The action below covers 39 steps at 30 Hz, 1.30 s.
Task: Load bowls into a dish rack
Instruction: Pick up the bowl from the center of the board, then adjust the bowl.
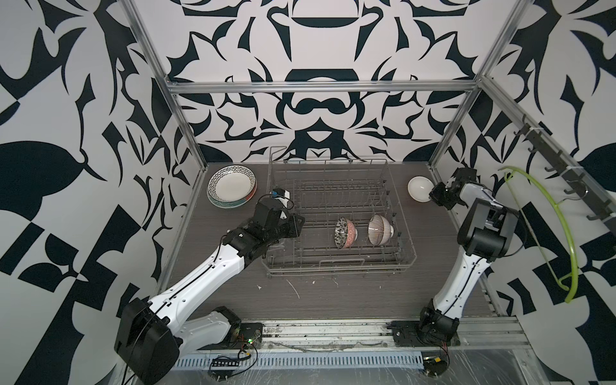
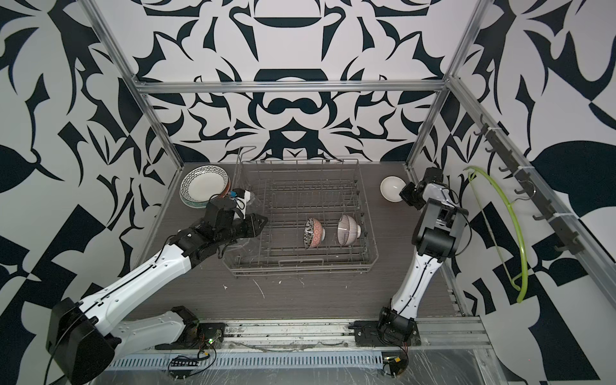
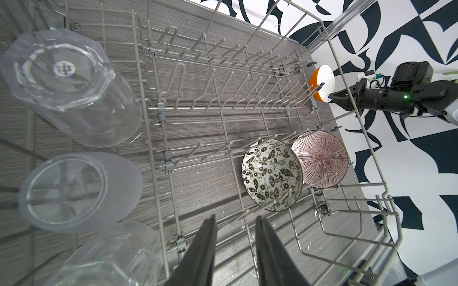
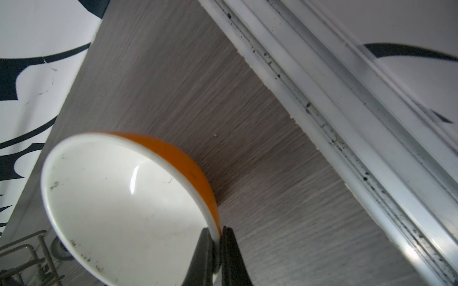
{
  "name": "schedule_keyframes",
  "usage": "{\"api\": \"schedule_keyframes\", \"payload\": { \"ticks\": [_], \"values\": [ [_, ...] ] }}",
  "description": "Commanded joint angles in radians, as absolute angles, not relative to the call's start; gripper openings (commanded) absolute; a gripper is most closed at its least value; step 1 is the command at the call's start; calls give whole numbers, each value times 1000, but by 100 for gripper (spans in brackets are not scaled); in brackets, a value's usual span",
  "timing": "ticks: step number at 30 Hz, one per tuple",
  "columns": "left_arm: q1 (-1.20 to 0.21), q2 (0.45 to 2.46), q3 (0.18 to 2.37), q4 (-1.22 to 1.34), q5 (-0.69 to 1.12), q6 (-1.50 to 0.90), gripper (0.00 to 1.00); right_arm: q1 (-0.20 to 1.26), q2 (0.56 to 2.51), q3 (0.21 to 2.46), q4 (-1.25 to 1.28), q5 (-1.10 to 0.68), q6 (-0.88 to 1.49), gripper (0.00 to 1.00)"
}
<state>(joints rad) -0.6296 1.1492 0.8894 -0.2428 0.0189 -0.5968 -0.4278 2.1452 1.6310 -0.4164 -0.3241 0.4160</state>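
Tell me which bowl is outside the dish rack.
The orange bowl, white inside, pinched at its rim by the right hand beside the dish rack; the floral bowl and striped bowl stand inside it.

- The table (image 1: 333,306) is a grey wood-grain board.
- The rack (image 1: 300,268) stands on its middle, long side toward the front edge.
- A plate stack (image 1: 230,186) sits in the far left corner, near the rack; the top plate has a zigzag rim.
- An orange bowl (image 1: 419,188), white inside, is by the far right edge, apart from the rack; whether it rests on the board cannot be told.
- White scuffs (image 1: 293,288) mark the bare strip before the rack.
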Motion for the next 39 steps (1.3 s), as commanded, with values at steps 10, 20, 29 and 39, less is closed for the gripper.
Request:
{"api": "schedule_keyframes", "payload": {
  "ticks": [10,20,29,39],
  "values": [
    [-633,1129,884,-238,42,-606,32,-412,1630,1240,-161,-366,467,0],
    [-702,1177,914,-232,-23,-620,32,-123,1329,1256,-325,-196,332,0],
    [-862,1266,1086,-352,-251,-597,31,242,1325,1309,-416,-11,263,0],
    [-881,1391,1158,-282,-261,-591,31,441,1404,1260,-367,92,244,0]
  ]
}}
